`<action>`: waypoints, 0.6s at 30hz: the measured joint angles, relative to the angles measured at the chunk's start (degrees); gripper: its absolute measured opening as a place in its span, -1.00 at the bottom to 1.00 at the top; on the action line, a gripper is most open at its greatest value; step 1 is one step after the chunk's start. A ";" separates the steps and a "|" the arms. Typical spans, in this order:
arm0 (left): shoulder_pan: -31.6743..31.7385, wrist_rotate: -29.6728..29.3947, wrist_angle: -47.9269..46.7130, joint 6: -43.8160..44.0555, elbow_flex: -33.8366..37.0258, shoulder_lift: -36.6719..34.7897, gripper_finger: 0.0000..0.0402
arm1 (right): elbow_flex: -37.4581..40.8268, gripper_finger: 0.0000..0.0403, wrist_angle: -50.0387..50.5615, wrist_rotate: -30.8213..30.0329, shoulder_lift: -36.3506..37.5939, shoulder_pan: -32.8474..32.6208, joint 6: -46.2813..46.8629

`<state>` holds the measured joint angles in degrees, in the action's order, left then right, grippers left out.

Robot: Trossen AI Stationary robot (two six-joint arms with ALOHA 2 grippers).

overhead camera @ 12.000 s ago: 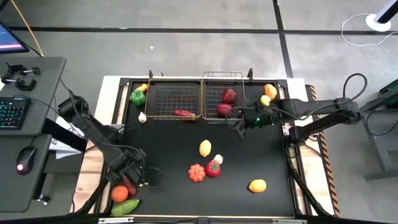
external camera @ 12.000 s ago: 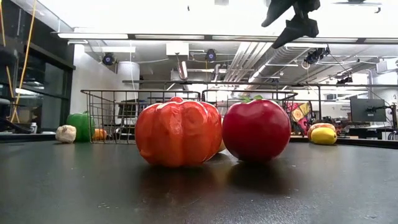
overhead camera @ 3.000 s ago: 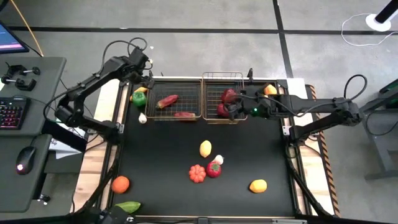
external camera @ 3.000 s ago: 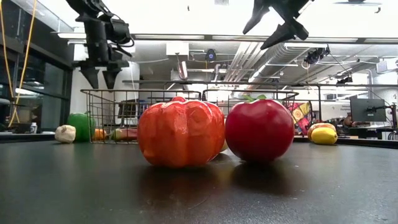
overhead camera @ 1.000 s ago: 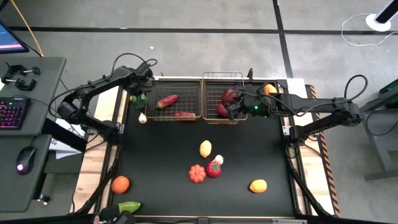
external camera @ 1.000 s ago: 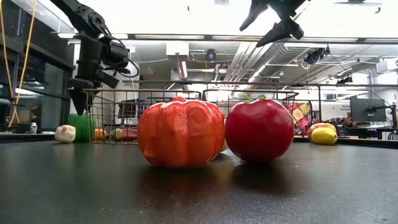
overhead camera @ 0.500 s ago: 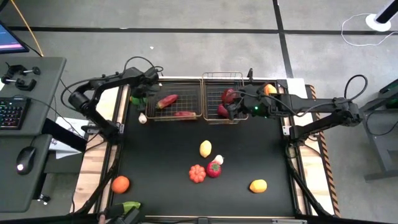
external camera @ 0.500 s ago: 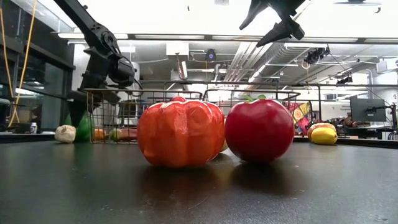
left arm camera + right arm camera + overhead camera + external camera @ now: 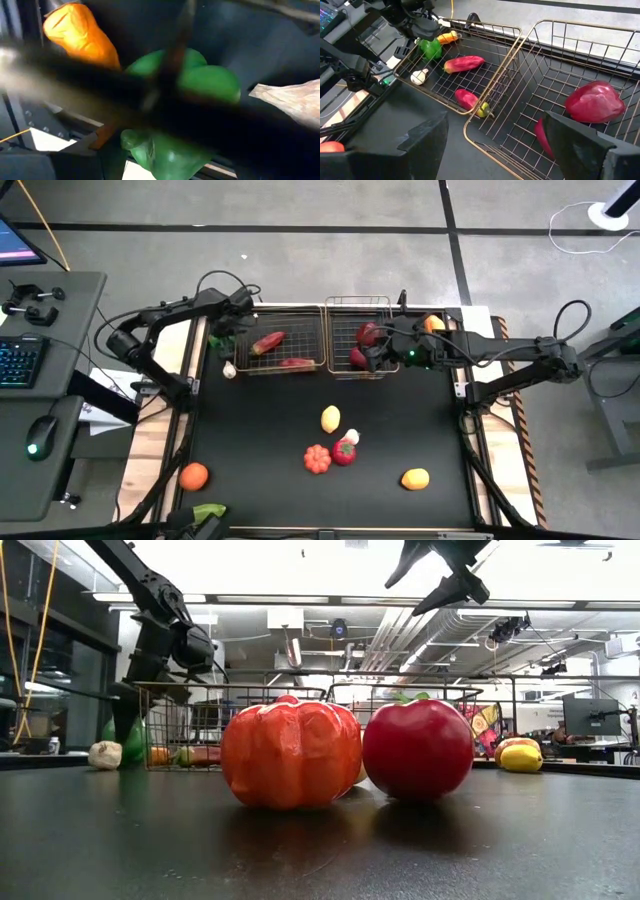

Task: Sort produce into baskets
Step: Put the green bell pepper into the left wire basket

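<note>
Left gripper (image 9: 222, 332) is down at the green pepper (image 9: 218, 338), just outside the left basket's (image 9: 284, 365) left wall. The jaws are open, but can't tell just how wide: wrist view is smeared, pepper fills it, and the overhead hides the fingers.

Right gripper (image 9: 373, 352) hangs over the right basket (image 9: 357, 302), fingers (image 9: 422, 131) spread wide, holding nothing.

Risks, as a judgement:
- Pepper (image 9: 172, 100) is glossy and lobed, so an off-centre pinch could squirt it out.
- Orange piece (image 9: 82, 34) and garlic (image 9: 229, 368) sit close beside it; a finger could nudge either.
- Basket wall is right there, so the lift could snag the wire.

Left basket holds two red pieces (image 9: 464, 63); right holds dark red ones (image 9: 596, 102). Loose on the table: lemon (image 9: 330, 418), ribbed orange piece (image 9: 317, 458), red tomato-like piece (image 9: 343, 451), all well apart from the baskets.
</note>
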<state>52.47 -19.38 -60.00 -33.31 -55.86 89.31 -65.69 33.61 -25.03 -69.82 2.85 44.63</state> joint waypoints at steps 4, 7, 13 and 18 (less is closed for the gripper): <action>0.02 -0.32 -0.34 0.54 0.00 -2.27 0.19 | 0.00 0.56 0.00 -0.42 0.00 0.00 -0.11; 0.00 -1.04 -0.63 1.35 -0.14 -4.16 0.17 | 0.00 0.56 0.00 -0.44 0.00 0.00 -1.15; 0.34 -4.39 -1.33 6.11 -4.57 -7.69 0.16 | 0.00 0.56 0.00 -0.46 0.00 0.04 -1.61; 1.70 -5.82 -1.34 10.90 -11.33 -10.84 0.15 | 0.00 0.56 0.00 -0.48 0.00 0.02 -1.61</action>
<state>54.16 -25.20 -61.34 -22.42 -67.19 78.47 -65.69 33.61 -25.51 -69.82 2.87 43.03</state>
